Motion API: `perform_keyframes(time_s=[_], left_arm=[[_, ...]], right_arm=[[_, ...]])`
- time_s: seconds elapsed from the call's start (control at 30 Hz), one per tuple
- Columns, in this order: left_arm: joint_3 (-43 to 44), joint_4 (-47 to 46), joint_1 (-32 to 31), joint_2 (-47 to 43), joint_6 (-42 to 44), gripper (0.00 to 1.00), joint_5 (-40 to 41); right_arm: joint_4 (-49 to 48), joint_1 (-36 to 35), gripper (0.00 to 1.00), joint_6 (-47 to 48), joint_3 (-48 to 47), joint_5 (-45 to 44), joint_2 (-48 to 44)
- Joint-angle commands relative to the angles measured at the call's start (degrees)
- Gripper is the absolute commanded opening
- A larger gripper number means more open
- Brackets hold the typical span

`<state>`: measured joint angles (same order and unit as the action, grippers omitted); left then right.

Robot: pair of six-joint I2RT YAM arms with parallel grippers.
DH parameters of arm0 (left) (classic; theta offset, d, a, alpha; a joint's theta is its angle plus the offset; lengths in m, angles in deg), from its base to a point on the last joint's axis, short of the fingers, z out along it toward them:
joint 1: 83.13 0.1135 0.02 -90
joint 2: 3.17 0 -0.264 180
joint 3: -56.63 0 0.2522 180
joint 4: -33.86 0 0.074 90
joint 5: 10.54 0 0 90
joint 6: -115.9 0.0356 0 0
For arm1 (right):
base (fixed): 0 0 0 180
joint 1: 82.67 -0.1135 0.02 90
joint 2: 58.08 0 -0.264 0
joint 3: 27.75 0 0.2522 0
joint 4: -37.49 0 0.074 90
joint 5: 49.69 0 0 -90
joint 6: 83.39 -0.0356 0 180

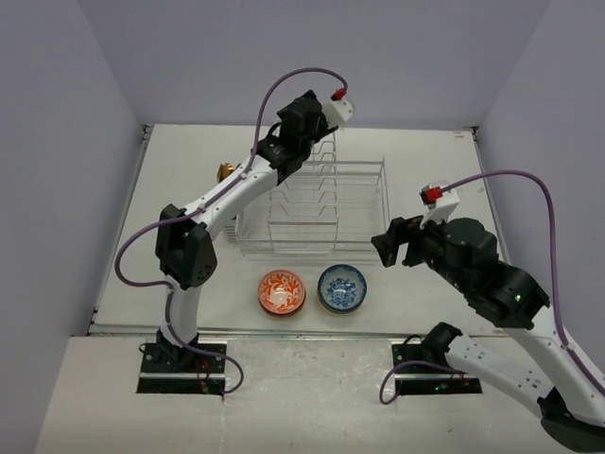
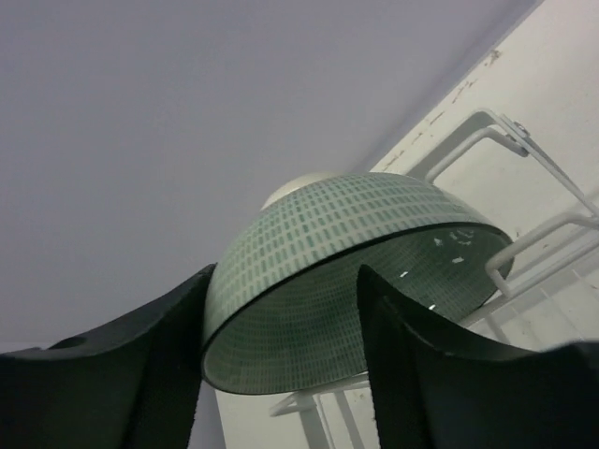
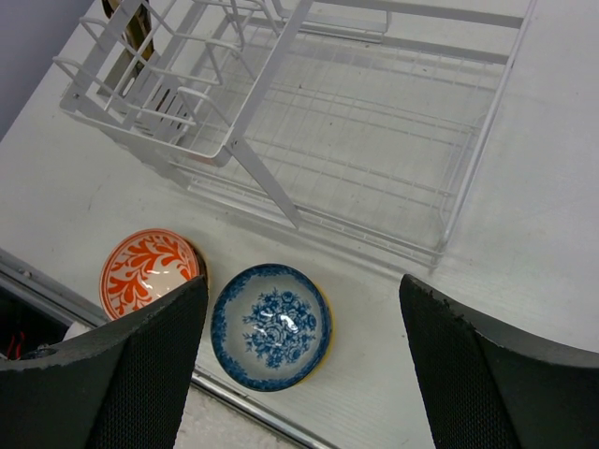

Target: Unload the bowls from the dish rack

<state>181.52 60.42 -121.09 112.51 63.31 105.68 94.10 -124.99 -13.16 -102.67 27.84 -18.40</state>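
A pale green bowl (image 2: 328,234) with a dark rim stands tilted on edge in the white wire dish rack (image 1: 354,203). My left gripper (image 2: 285,374) is at the rack's back end (image 1: 307,123). It is open and straddles the bowl's rim, with one finger (image 2: 159,365) against the outer wall and the other (image 2: 402,355) inside. An orange patterned bowl (image 1: 281,291) and a blue-and-white bowl (image 1: 342,288) sit on the table in front of the rack. My right gripper (image 3: 299,374) hovers open by the rack's front right corner, holding nothing.
A gold-coloured object (image 1: 226,171) shows behind the left arm, left of the rack. The rack's upright dividers (image 3: 159,84) rise at its left end. The table's front edge (image 1: 312,331) runs just below the two bowls. Walls close in on the table on three sides.
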Motion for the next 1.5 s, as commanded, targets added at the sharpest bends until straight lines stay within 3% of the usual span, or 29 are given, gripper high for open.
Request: perform_keyframes(time_s=[0.0,0.03,0.07,0.17,0.27,0.43,0.73,0.93,1.47], left_arm=[[3.7,-1.5,0.2,0.6,-0.1,0.59,-2.0],[3.8,-1.5,0.2,0.6,-0.2,0.43,-1.9],[3.7,-1.5,0.2,0.5,-0.3,0.37,-1.7],[3.4,-1.5,0.1,-0.6,-0.5,0.27,-2.3],[1.6,-2.7,0.2,-1.9,0.2,0.24,-2.5],[-0.4,-4.2,0.2,-3.3,1.1,0.00,-2.1],[-1.8,-9.3,0.2,-5.6,-0.8,0.00,3.9],[-5.5,-17.9,0.3,-8.3,-1.9,0.00,6.6],[-6.0,-22.5,0.4,-13.0,-12.4,0.00,10.7]], right_arm=[[-0.2,0.0,0.84,1.2,-1.6,-0.4,0.0],[-0.2,0.0,0.84,1.3,-1.5,-0.2,0.0],[-0.2,0.0,0.84,1.4,-1.4,-0.2,0.1],[-0.4,0.0,0.84,1.5,-1.6,0.1,0.7],[-0.6,0.0,0.84,1.5,-1.5,0.4,0.9],[-0.9,0.0,0.84,1.6,-1.1,0.8,1.2],[-1.0,0.0,0.84,1.5,-1.4,1.0,1.4],[-1.0,0.0,0.83,1.4,-1.4,1.0,1.6],[-1.0,0.0,0.83,1.0,-1.8,0.2,2.2]])
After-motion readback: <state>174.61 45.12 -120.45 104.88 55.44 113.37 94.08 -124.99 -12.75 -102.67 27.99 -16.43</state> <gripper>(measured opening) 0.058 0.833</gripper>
